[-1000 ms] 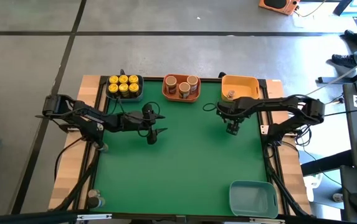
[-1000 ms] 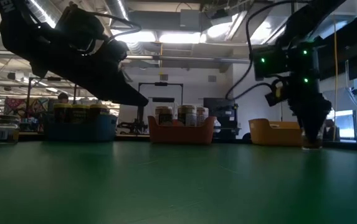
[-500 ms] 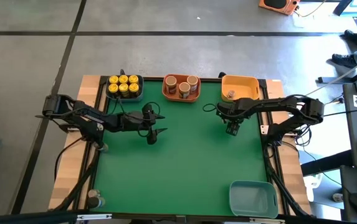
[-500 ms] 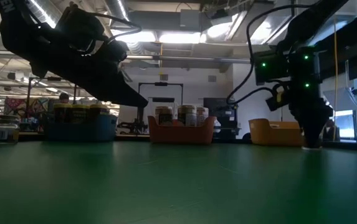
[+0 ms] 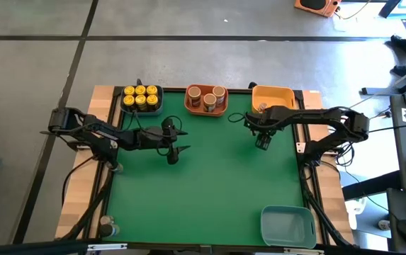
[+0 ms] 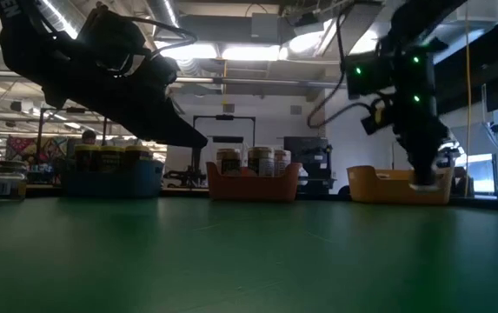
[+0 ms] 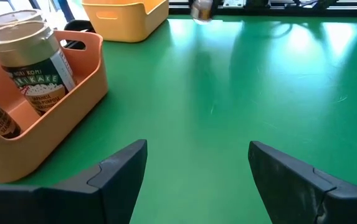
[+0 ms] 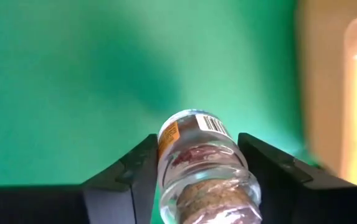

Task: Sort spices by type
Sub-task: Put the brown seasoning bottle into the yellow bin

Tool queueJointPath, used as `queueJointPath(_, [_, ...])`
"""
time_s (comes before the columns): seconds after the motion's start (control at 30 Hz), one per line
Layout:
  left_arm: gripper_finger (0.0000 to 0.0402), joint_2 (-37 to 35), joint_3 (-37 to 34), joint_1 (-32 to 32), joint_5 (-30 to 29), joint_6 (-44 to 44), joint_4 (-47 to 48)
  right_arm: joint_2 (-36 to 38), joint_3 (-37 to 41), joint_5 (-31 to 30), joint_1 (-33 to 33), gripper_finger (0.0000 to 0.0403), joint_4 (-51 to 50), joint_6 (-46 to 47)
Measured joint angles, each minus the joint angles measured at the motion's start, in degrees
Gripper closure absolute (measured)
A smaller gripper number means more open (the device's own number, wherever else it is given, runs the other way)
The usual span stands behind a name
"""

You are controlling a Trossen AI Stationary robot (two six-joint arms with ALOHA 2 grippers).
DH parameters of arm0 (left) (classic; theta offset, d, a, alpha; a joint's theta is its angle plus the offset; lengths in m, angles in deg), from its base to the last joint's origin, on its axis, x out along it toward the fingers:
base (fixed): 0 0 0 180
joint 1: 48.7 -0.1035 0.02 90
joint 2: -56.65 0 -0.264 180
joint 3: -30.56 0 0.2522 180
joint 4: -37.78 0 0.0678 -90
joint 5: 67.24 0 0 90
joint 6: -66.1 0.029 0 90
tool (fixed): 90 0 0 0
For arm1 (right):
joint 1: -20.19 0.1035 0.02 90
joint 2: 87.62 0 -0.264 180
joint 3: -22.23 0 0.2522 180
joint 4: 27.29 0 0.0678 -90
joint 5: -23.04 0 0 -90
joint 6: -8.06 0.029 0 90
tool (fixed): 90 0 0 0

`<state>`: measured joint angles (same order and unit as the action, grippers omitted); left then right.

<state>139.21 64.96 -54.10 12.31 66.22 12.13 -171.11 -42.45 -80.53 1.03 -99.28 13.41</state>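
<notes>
We see the right end effector (image 8: 194,168) clamped around a small cork-topped spice jar (image 8: 200,163), left end effector (image 7: 197,165) parted, empty

Small glass jar (image 8: 200,168) with a cork-brown top and a paper label, clamped between two dark fingers (image 8: 128,177) and lifted clear of the green table, just in front of the yellow bin. Six yellow-lidded jars (image 5: 140,95) stand upright in two rows of three in the blue bin at the table's far edge. Three wider tan-lidded jars (image 5: 207,96) with printed labels stand upright in the orange bin beside them. One more tiny jar (image 5: 263,107) sits inside the yellow bin.
</notes>
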Motion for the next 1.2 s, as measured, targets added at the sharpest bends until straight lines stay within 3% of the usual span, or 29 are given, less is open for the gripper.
queueJointPath(0.23, [0.0123, 0.00, 0.00, 0.00, -0.01, -0.03, -0.22, 1.98, -7.09, -7.85, -4.95, 0.0199, -2.17, -2.67])
queueJointPath(0.43, [0.0123, 0.00, 0.00, -0.01, -0.20, -0.12, -0.21, 3.87, -9.40, -8.51, -17.03, 0.0206, 2.95, -6.76])
queueJointPath(0.7, [0.0123, 0.00, 0.00, -0.01, -0.22, -0.17, -0.22, 1.17, -9.44, -0.18, -31.75, 0.0201, 16.01, -3.44])
queueJointPath(0.9, [0.0123, 0.00, 0.00, 0.01, -0.23, -0.17, -0.22, -3.20, -9.42, 2.87, -34.67, 0.0204, 22.28, 0.47])
queueJointPath(1.2, [0.0123, 0.00, 0.00, 0.00, -0.24, -0.15, -0.20, -8.86, -9.40, 2.68, -34.53, 0.0205, 22.34, 1.90])
